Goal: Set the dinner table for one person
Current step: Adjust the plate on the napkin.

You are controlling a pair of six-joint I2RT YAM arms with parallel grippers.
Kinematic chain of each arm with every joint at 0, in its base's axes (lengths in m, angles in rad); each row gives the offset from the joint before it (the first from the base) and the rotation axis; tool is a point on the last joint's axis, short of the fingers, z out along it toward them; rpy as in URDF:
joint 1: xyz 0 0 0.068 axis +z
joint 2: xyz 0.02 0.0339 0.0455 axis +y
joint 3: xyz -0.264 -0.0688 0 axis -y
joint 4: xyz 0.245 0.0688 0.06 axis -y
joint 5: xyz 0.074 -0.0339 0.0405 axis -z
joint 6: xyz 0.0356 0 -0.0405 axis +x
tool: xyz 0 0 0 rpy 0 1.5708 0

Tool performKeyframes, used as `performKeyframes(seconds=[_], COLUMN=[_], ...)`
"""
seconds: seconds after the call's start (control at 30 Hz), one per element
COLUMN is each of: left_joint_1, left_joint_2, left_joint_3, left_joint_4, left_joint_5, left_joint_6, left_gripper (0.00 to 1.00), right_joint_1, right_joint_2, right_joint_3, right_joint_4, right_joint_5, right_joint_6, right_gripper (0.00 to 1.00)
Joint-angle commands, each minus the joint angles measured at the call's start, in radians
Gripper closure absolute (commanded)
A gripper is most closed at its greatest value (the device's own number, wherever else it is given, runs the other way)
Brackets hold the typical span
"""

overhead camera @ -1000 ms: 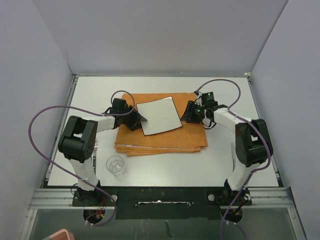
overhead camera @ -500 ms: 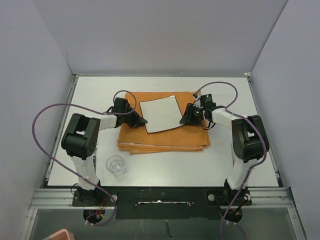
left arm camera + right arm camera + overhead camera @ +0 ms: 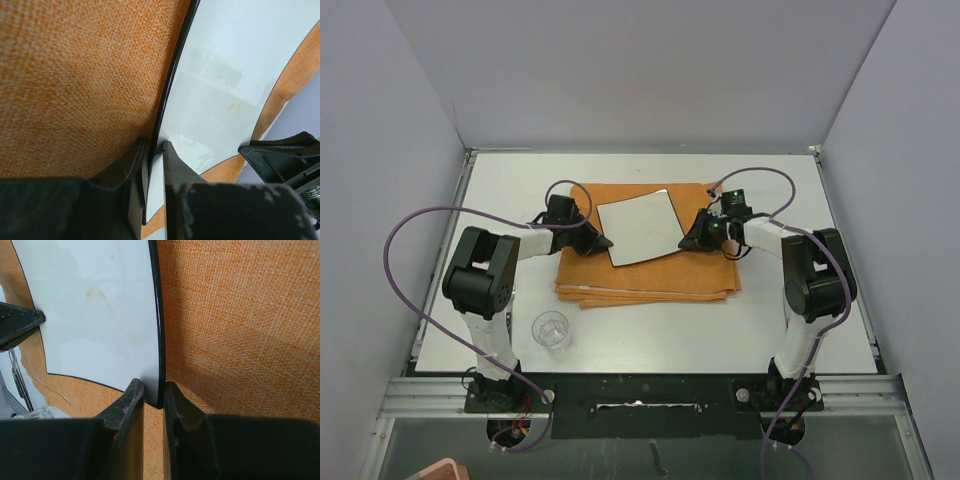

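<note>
Standing nearest, left of centre: clear glass (image 3: 551,329), upright on off-white tabletop (image 3: 680,335), near left arm. Lying beyond it, mid-tabletop: folded orange cloth mat (image 3: 650,282). Sitting over mat, slightly askew: square white plate (image 3: 638,228); resting or lifted, cannot tell. Left gripper (image 3: 608,241) pinching plate's left edge, jaws narrow, closed on dark rim. Right gripper (image 3: 683,241) pinching opposite edge likewise. Tabletop stretching on to far wall.

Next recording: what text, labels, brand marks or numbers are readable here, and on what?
No readable text anywhere.
Blank: white plate, orange mat, glass, table.
Pale specks on the right gripper housing, at the left wrist view's right edge, may be print: too small to read.
</note>
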Motion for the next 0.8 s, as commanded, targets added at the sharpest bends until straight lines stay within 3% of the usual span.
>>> performKeyframes(seconds=[0.0,0.77], left_joint_1=[-0.002,0.001], left_joint_2=[-0.006,-0.040], left_joint_3=[0.039,0.085], left_joint_4=[0.026,-0.068], left_joint_5=[0.031,0.039], left_joint_6=[0.006,0.103], left_gripper=[0.98,0.98], right_joint_1=[0.053,0.249], right_joint_2=[-0.025,-0.218], right_joint_3=[-0.005,-0.189], right_joint_4=[0.020,0.106], right_joint_5=[0.015,0.126], right_joint_6=[-0.057,0.077], right_gripper=[1.00,1.00])
